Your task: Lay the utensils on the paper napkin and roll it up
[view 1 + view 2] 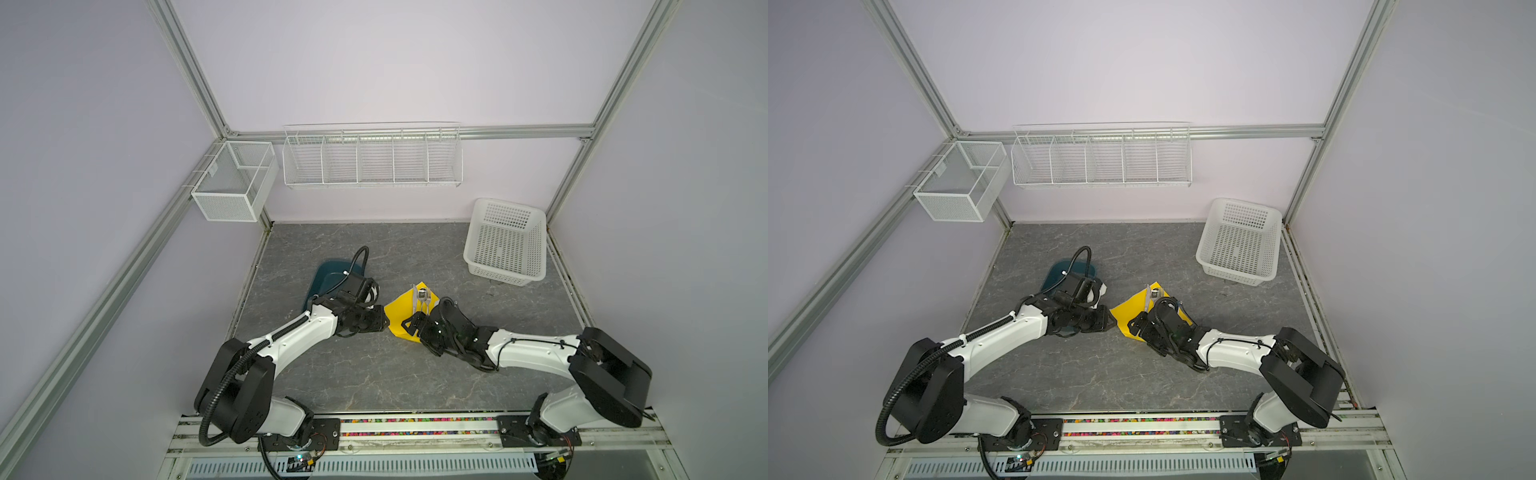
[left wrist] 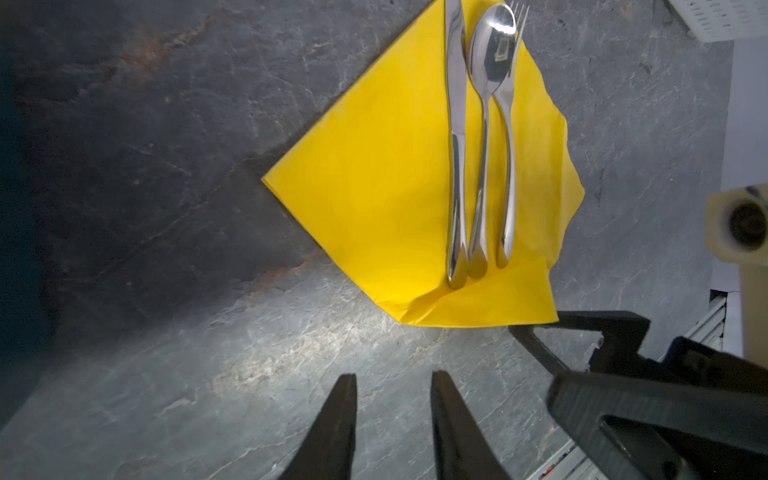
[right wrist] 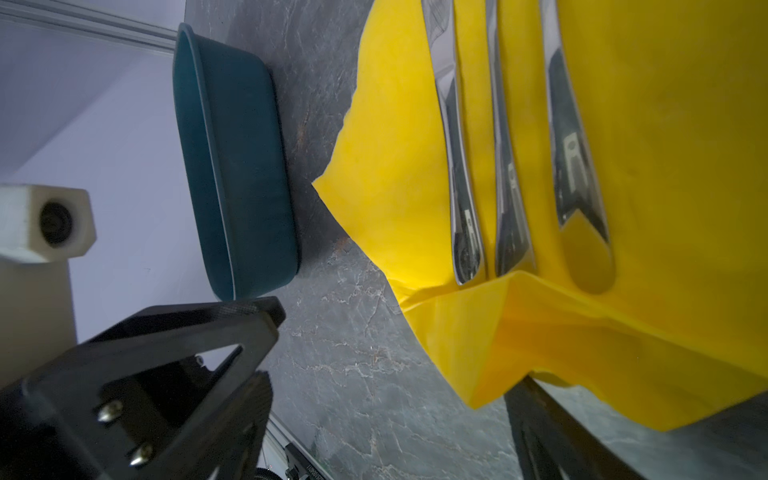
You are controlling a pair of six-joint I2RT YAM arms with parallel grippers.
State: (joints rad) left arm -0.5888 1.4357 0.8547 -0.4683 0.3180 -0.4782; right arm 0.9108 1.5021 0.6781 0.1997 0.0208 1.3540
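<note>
left fingers [image 2: 332,428] narrow, empty; right fingers [image 3: 540,432] wide, one under the paper napkin [image 2: 374,187].

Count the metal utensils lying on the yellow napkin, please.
3, side by side on the napkin: the knife, the spoon in the middle, and the fork. None seems hidden.

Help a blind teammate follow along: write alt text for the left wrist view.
A knife, spoon and fork lie side by side on a yellow napkin spread on a grey table. The left gripper is just short of the napkin, jaws slightly apart and empty; the right gripper is open at a corner of the napkin.
</note>
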